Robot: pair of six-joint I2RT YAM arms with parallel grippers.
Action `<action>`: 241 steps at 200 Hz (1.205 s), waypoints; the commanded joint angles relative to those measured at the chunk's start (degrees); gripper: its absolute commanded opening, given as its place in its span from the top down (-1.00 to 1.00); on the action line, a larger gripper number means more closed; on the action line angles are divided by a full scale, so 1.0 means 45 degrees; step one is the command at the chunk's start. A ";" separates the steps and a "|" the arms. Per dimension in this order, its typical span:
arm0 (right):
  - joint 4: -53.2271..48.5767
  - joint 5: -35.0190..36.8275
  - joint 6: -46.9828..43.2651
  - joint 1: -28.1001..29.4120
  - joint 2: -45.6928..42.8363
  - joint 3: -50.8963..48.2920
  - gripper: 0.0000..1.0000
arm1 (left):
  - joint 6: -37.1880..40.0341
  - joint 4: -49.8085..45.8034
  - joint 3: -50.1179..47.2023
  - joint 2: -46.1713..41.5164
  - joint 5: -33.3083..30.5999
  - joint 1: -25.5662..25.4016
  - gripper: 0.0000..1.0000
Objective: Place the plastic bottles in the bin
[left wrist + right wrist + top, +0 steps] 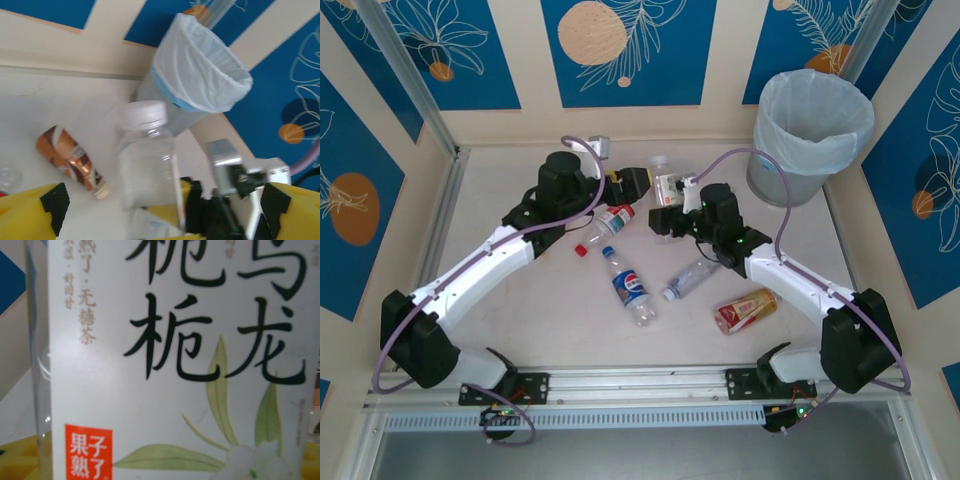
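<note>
Clear plastic with a white cap and white label, one bottle [667, 186] sits clamped in the right gripper [671, 205] over the table [520, 320]. We see the left gripper [165, 205] with jaws wide apart and clear of it. We find the round grey bag-lined bin [810, 125] well apart, at the far right corner.

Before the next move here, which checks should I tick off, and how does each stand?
1. Left gripper open, fingers clear of the white-labelled bottle: ok.
2. Right gripper closed on that bottle: ok; firmness cannot tell.
3. Bin upright, mouth open, beside the right arm: ok.
4. Purple cable loops between the bottle and the bin; clearance: cannot tell.
5. Table cleared of bottles: not ok; the Pepsi bottle and the orange-labelled bottle, among others, lie there.
</note>
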 commanded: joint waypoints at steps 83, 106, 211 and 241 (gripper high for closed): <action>-0.0741 -0.0433 -0.1619 -0.2875 -0.0578 0.2298 -0.03 | 0.0645 0.0351 -0.3091 -0.1479 -0.4039 0.0161 -0.99; -0.1301 -0.0868 -0.1982 -0.3543 -0.0129 0.3437 -0.03 | 0.0692 0.0157 -0.3460 -0.1607 -0.4295 0.0164 -0.98; -0.3247 -0.0969 -0.2259 -0.7175 0.3279 0.9962 -0.04 | 0.0470 -0.0766 -0.4556 -0.3015 -0.5410 0.0271 -0.99; -0.3175 -0.0186 -0.2247 -0.7800 0.4576 1.1415 -0.05 | 0.0383 -0.0779 -0.4891 -0.3304 -0.5648 0.0274 -0.98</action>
